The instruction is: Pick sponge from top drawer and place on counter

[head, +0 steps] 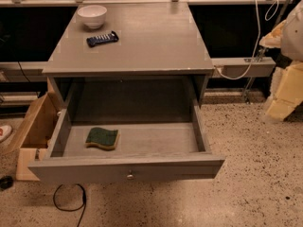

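The gripper is at the far right edge of the camera view, a pale white and yellowish form beside the cabinet and above the speckled floor; it is partly cut by the edge, and I cannot tell if it is spread or pressed together. It holds nothing that can be seen. The sponge lies well apart from the gripper, far to the left of it and lower in the view. It rests flat on the bottom of the top drawer, in the left half and near the front panel, with the dark green side up and the yellow layer showing at its edge. The drawer stands open, and its small round knob is in the middle of the front. The counter is to the left of the gripper and higher in the view. On its far left part stand a white bowl and, just beside it, a dark blue gadget with white buttons. A cardboard box stands on the floor at the far side of the cabinet from the gripper.
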{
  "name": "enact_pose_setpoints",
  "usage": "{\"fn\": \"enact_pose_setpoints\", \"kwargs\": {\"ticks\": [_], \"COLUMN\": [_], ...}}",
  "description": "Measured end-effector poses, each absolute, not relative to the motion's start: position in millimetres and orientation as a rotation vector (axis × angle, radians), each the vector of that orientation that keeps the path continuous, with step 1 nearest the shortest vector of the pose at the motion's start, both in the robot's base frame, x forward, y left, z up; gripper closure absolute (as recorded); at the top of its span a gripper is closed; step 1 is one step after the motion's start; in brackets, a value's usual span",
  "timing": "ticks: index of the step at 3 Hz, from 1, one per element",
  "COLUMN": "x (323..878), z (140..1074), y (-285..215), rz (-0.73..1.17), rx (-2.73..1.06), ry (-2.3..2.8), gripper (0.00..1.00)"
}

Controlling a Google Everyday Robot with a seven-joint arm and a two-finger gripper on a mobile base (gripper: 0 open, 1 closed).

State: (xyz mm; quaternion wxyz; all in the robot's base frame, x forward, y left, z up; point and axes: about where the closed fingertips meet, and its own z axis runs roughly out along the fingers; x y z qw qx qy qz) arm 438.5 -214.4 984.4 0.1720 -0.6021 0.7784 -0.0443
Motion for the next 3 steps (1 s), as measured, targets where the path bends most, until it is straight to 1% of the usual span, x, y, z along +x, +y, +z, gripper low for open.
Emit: {"fn": "enact_pose_setpoints", "kwargs": {"ticks": [1, 2, 3], "x": [438.6, 440.1, 441.8], "z": [983.3, 955.5, 906.8], "y": [-213.6, -192.8, -139.7], "rz": [-0.12, 0.036, 0.275], "rx": [-1.708, -1.69, -1.61], "ry": [2.209, 2.195, 2.173], "gripper": [0.0, 0.0, 0.0]}}
